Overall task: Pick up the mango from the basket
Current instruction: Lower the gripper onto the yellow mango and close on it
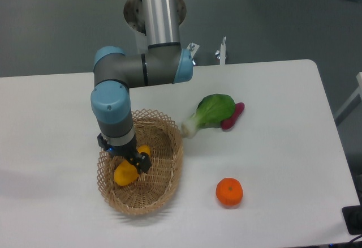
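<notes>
Mango (125,174): it lies inside the basket, in the left half, with one yellow-orange end showing low on the left and a small part showing at the upper right of the gripper. The middle of the fruit is hidden.
Gripper (128,162): it is down inside the basket, directly over the middle of the mango, pointing downward. A small blue light shows on its dark body.
Fingers: they are open above the mango, not yet around it.
Basket (169,180): oval, woven, light tan, with an open lattice rim. It stands on the front left part of the desk. Its right half is free of fruit. The arm comes down just inside the left rim.
Arm (115,110): grey tubes and blue joints, coming from the back and bending down into the basket.
Orange (229,192): on the desk to the right of the basket, apart from it, near the front edge.
Green leafy vegetable (212,112): behind and right of the basket, with its white stem end near the basket rim but not touching.
Purple thing (233,116): it touches the right side of the vegetable.
Desk (283,140): white, with a wide bare surface on the right, up to the rounded back corner.
</notes>
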Controlling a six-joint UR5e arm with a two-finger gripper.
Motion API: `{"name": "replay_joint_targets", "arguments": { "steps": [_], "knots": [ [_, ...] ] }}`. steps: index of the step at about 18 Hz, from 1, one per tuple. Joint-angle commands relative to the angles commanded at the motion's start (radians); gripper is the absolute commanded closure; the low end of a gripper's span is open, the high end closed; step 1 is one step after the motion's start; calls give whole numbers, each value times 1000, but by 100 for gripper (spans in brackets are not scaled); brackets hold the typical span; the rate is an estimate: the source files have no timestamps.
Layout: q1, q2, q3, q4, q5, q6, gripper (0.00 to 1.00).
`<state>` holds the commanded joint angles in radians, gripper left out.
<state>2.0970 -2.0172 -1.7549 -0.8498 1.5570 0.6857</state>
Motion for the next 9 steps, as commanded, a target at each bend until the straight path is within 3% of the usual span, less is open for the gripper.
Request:
{"name": "replay_joint_targets", "arguments": {
  "steps": [4, 7, 9],
  "knots": [
    [0, -6, 3, 3, 6, -5, 0],
    [-15, -21, 8, 20, 41, -5, 27],
    [-20, -21, 11, 20, 41, -2, 37]
  ]
}}
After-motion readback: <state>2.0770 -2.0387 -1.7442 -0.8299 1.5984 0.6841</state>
